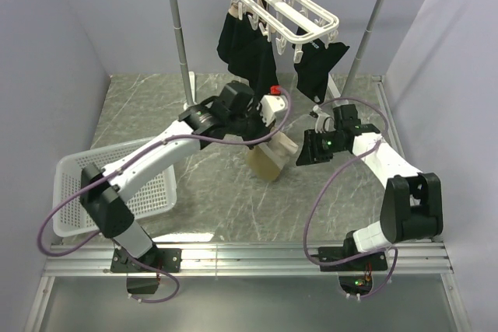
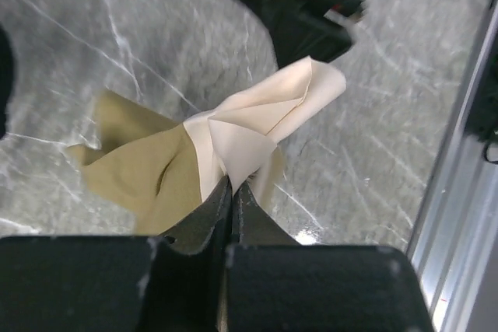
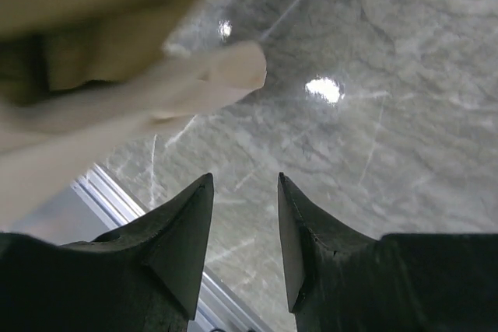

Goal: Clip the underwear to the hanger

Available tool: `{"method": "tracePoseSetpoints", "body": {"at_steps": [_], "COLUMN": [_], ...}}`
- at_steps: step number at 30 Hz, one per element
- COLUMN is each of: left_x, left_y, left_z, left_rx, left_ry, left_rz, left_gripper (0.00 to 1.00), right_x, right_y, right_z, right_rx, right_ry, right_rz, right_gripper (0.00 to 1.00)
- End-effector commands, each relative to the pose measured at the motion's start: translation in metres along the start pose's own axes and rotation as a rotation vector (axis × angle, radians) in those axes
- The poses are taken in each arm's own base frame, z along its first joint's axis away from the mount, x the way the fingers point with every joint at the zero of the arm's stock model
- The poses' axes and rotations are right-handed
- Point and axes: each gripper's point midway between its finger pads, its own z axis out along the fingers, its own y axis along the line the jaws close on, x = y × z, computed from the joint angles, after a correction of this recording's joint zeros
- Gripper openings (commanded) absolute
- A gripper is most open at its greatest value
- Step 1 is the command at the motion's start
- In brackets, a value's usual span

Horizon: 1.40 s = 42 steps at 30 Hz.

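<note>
The underwear (image 2: 148, 169) is pinched by a thin fold in the clenched left gripper (image 2: 232, 186), bunched just ahead of its tips. The right gripper (image 3: 245, 183) is held parted and empty, the cloth up and left of it. The hanger (image 1: 289, 12) is well above both. With so little fabric caught, a slip could be caused by a tug.

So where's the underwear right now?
The underwear is mid-table in the top view, pinched in the left tool, just left of the right tool.
</note>
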Motion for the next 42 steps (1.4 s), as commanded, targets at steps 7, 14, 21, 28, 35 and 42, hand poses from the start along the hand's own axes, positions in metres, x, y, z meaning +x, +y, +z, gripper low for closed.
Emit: {"method": "tracePoseSetpoints", "body": {"at_steps": [7, 14, 21, 28, 35, 42], "left_x": [-0.011, 0.017, 0.017, 0.021, 0.019, 0.021], "left_y": [-0.015, -0.020, -0.020, -0.019, -0.016, -0.019], "left_z": [-0.027, -0.018, -0.011, -0.007, -0.010, -0.023], "left_rx": [0.036, 0.065, 0.071, 0.075, 0.051, 0.050], "left_ry": [-0.050, -0.022, -0.024, -0.024, -0.025, -0.042], "left_rz": [0.005, 0.051, 0.030, 0.023, 0.028, 0.054], "left_gripper": [0.00, 0.00, 0.02, 0.03, 0.05, 0.08], "right_x": [-0.061, -0.059, -0.040, -0.034, -0.013, -0.024], "right_y": [0.034, 0.061, 0.086, 0.104, 0.113, 0.110], "right_z": [0.000, -0.016, -0.041, -0.042, -0.020, -0.016], "right_rx": [-0.200, -0.313, -0.357, -0.394, -0.407, -0.357], "right_ry": [-0.173, -0.163, -0.200, -0.184, -0.050, -0.102], "right_rz": [-0.069, -0.120, -0.202, -0.224, -0.246, -0.284], "right_gripper": [0.48, 0.48, 0.47, 0.51, 0.72, 0.12]}}
